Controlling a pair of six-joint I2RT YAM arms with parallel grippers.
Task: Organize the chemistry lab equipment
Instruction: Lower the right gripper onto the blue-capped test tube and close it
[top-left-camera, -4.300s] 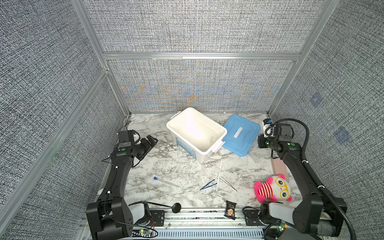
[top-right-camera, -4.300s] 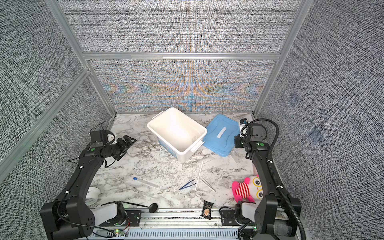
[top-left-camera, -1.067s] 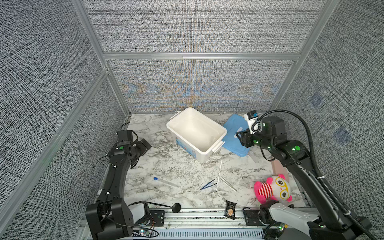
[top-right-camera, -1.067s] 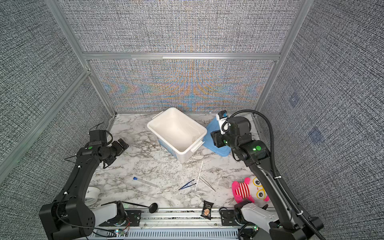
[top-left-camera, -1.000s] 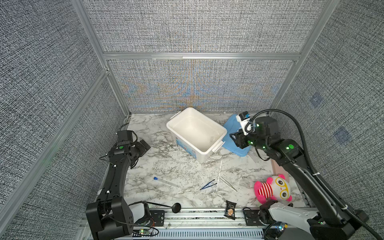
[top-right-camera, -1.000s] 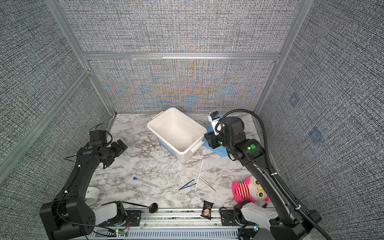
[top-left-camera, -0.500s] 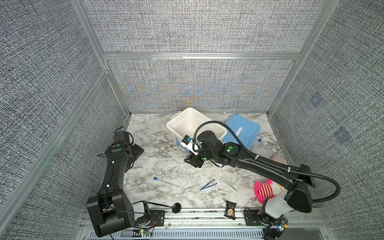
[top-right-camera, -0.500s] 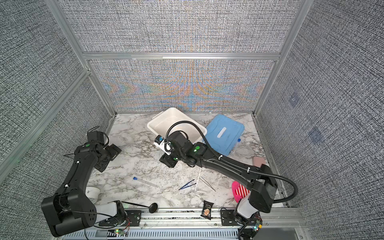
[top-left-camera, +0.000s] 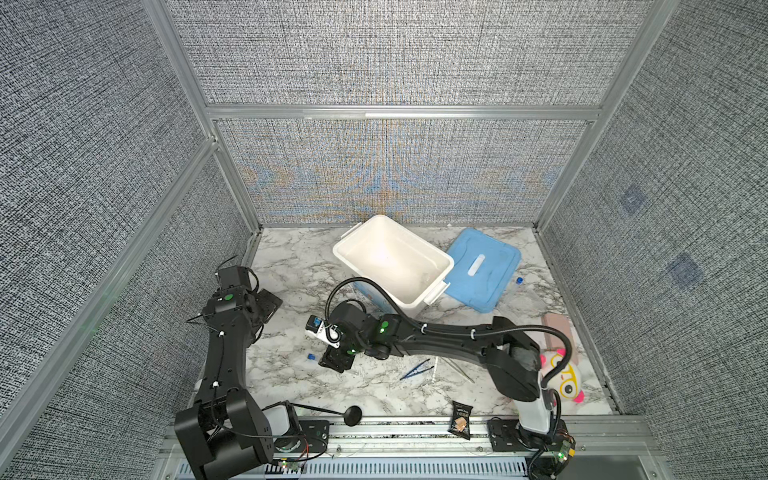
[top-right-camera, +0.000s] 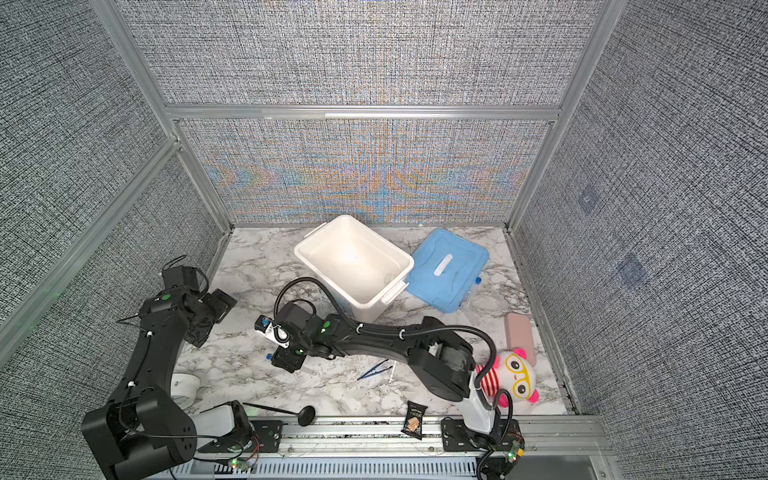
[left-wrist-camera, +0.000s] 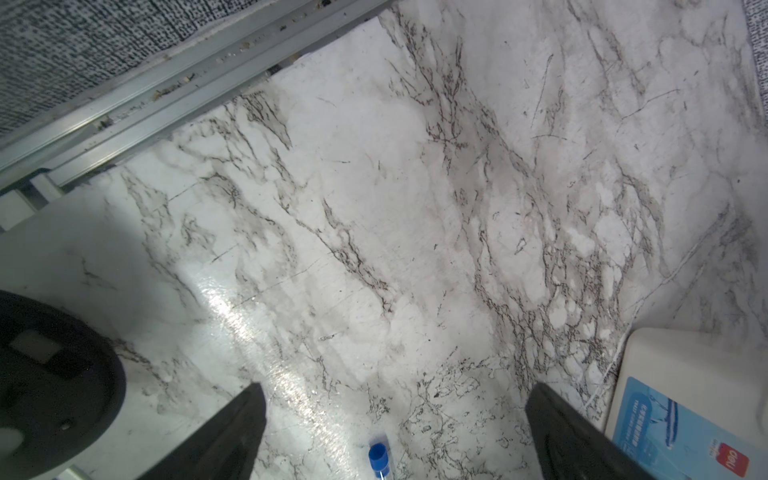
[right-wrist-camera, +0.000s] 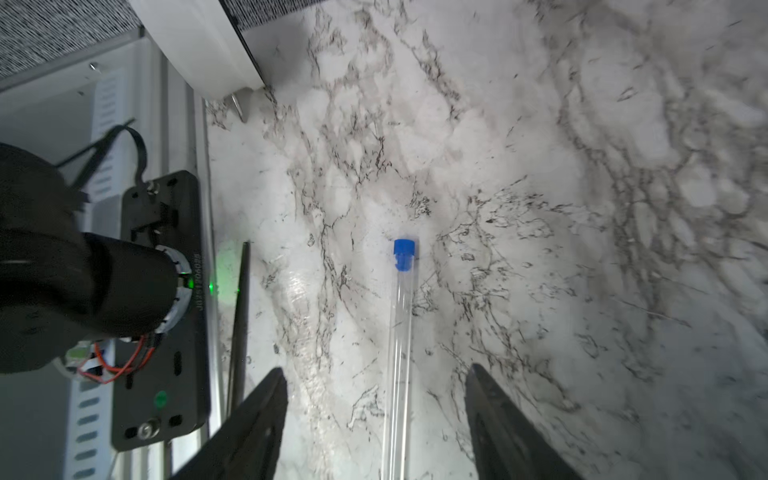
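While the right arm reaches across the middle in both top views, the right gripper (top-left-camera: 334, 360) (top-right-camera: 286, 360) hangs low over the marble tabletop (top-left-camera: 291, 266) with its jaws apart. It straddles a clear blue-capped tube (top-left-camera: 310, 356), whose cap pokes out on the gripper's left side, and nothing is clamped. The left gripper (top-left-camera: 266, 304) sits near the left wall, jaws spread wide and empty, well apart from that tube. Dark blue tweezers (top-left-camera: 415, 369) and a thin white stick (top-left-camera: 434, 369) lie to the right of the right gripper, and a second capped tube (top-left-camera: 518, 281) lies just beside the blue lid (top-left-camera: 482, 266), which is next to the white bin (top-left-camera: 347, 249). From the left wrist, the left gripper's fingers (left-wrist-camera: 224, 432) stand far apart over bare marble, and the capped end of the first tube (left-wrist-camera: 377, 454) shows between them, untouched. From the right wrist, the right gripper's fingers (right-wrist-camera: 257, 415) flank the tube (right-wrist-camera: 400, 324). It lies flat on the marble about midway between them, cap pointing away, with a clear gap on each side.
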